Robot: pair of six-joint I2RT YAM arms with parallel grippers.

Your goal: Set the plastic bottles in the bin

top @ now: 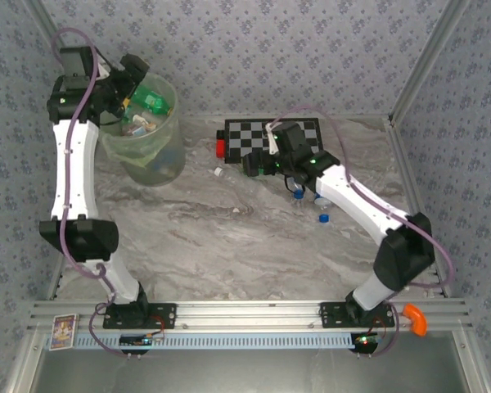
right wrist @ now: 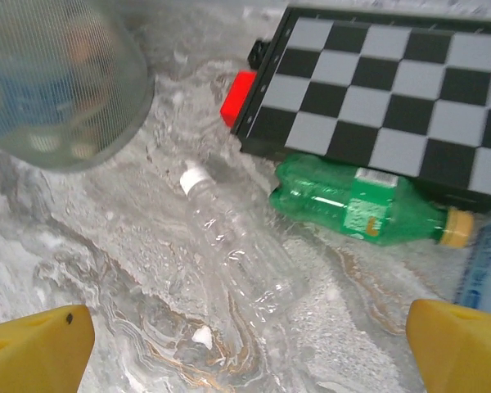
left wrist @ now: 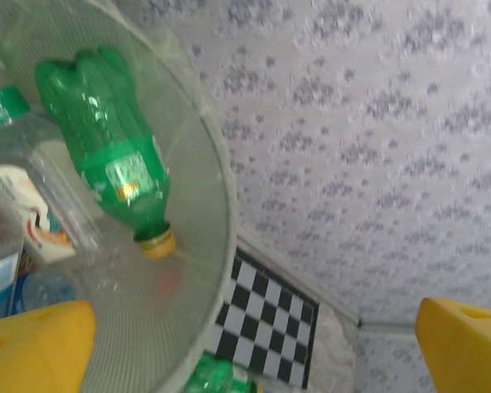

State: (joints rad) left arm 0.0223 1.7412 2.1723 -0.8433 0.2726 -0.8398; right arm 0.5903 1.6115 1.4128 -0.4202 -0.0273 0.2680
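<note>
Nearest the top external camera, both arm bases sit bolted at the near edge of the bench. The left gripper hangs over the rim of the large round translucent pale-green plastic bin, which stands at the far left corner. A binned green plastic bottle lies on top of others inside. The right gripper hovers just in front of the flat black-and-white checkerboard at the far edge. A small clear plastic bottle with a white cap lies just to its left, and blue-capped clear bottles lie beside the right forearm. Judgement: the right arm is nearer to every loose bottle.

Left wrist view: the yellow fingers stand in opposite lower corners, spread wide, with nothing between them. The binned green plastic bottle rests inside the bin with its cap downward, apart from the fingers.

Right wrist view: the yellow fingers are spread wide and neither hold nor touch anything. The small clear plastic bottle lies on the bench ahead of them, a little left of centre. Its long axis runs obliquely, from the cap at far left to the base at near right. A loose green plastic bottle with a yellow cap lies beyond it along the checkerboard's near edge, cap to the right. A small red block sits at the board's left corner. Judgement: the clear bottle is the likely next pick, and the jaws already roughly cross its axis.
</note>
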